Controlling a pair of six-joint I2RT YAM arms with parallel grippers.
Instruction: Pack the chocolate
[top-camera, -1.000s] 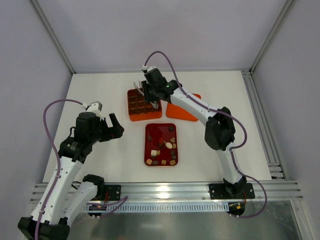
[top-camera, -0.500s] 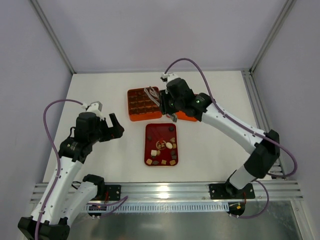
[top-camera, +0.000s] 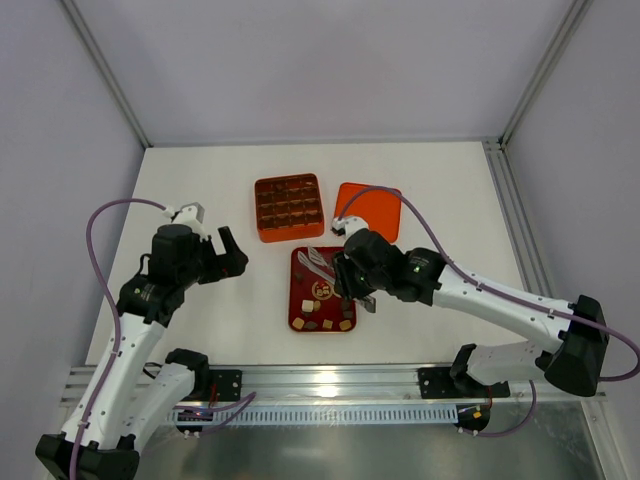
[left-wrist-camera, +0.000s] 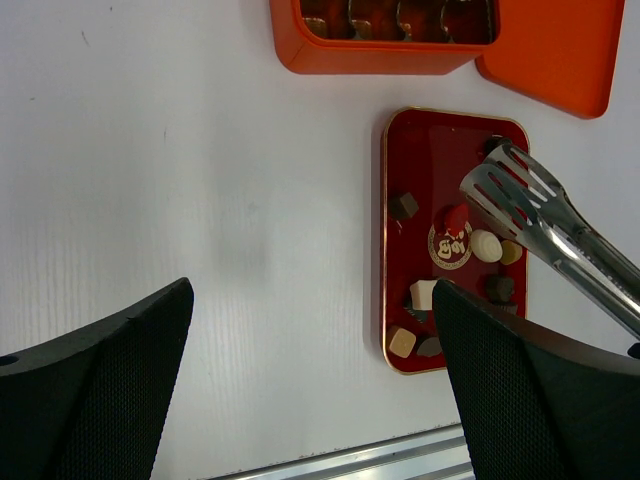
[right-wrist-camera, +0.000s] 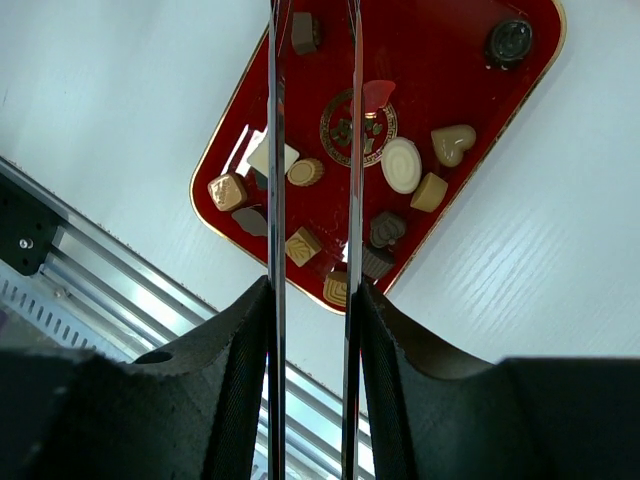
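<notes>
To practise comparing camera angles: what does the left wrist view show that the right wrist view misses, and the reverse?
Left wrist only: the orange grid box, the orange lid, and the open left gripper. Right wrist only: the right gripper shut on the tongs. Both: the red tray, the chocolates on it, and the tongs above them.

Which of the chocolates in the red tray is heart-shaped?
The tan piece lying right beside the cream-white oval one. No other piece shows its notched top and pointed tip.
</notes>
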